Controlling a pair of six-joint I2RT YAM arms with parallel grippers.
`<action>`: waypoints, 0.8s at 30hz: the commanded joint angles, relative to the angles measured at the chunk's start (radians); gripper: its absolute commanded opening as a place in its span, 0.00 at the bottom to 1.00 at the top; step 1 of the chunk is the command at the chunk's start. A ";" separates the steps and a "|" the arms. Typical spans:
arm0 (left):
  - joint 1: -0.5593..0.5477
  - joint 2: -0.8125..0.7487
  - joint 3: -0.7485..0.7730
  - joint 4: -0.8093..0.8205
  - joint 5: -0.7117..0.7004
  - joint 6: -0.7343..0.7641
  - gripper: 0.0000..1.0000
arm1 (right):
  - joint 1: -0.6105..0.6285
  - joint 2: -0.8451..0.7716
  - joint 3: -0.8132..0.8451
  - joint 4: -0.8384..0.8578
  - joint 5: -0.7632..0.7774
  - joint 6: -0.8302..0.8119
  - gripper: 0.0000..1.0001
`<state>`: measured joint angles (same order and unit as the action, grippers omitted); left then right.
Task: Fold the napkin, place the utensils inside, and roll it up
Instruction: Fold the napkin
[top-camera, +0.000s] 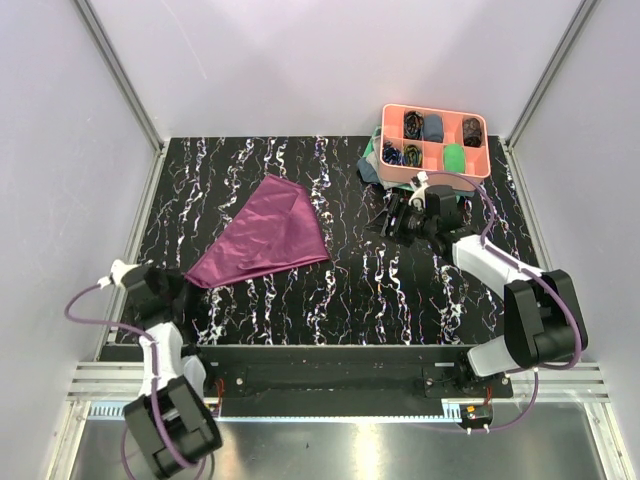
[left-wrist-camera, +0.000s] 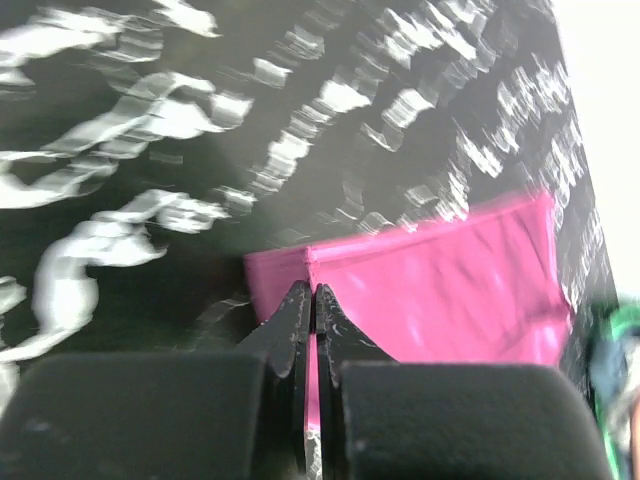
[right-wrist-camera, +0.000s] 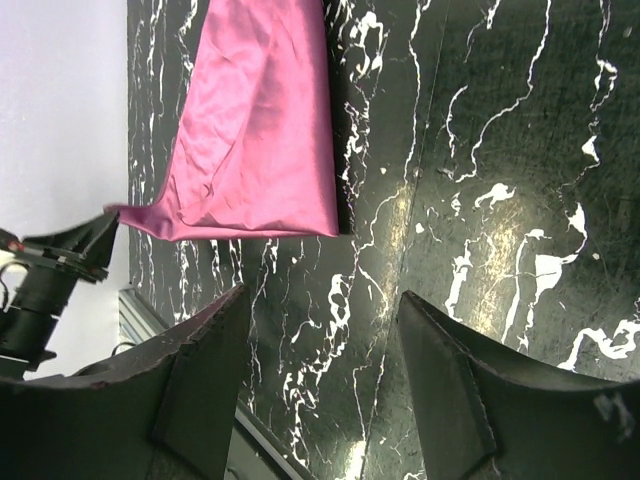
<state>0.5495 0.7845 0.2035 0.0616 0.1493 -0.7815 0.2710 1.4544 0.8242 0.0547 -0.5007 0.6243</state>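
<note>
Napkin (top-camera: 265, 235) looked limp and slippery, best held by corners: left claw (left-wrist-camera: 313, 300) pinched one, right claw (right-wrist-camera: 322, 300) stood apart.

Right-wrist view crops napkin (right-wrist-camera: 255, 130) at top; tray (top-camera: 436, 107) contents indistinct

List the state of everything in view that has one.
napkin: folded over, lying on the table, near corner pinched.
left gripper: jaws shut on the napkin's corner.
right gripper: jaws open, holding nothing.
pink tray: compartments filled with cloth rolls.
</note>
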 joint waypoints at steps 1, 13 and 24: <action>-0.186 0.021 0.085 0.165 0.001 0.086 0.00 | -0.006 0.014 0.001 0.014 -0.039 -0.026 0.69; -0.722 0.453 0.414 0.345 0.006 0.313 0.00 | -0.006 0.003 -0.048 0.017 -0.038 -0.014 0.69; -0.993 0.775 0.678 0.239 0.032 0.516 0.00 | -0.004 -0.023 -0.097 0.016 -0.021 -0.015 0.69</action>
<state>-0.3862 1.4937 0.7811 0.3164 0.1547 -0.3767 0.2710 1.4654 0.7387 0.0551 -0.5171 0.6212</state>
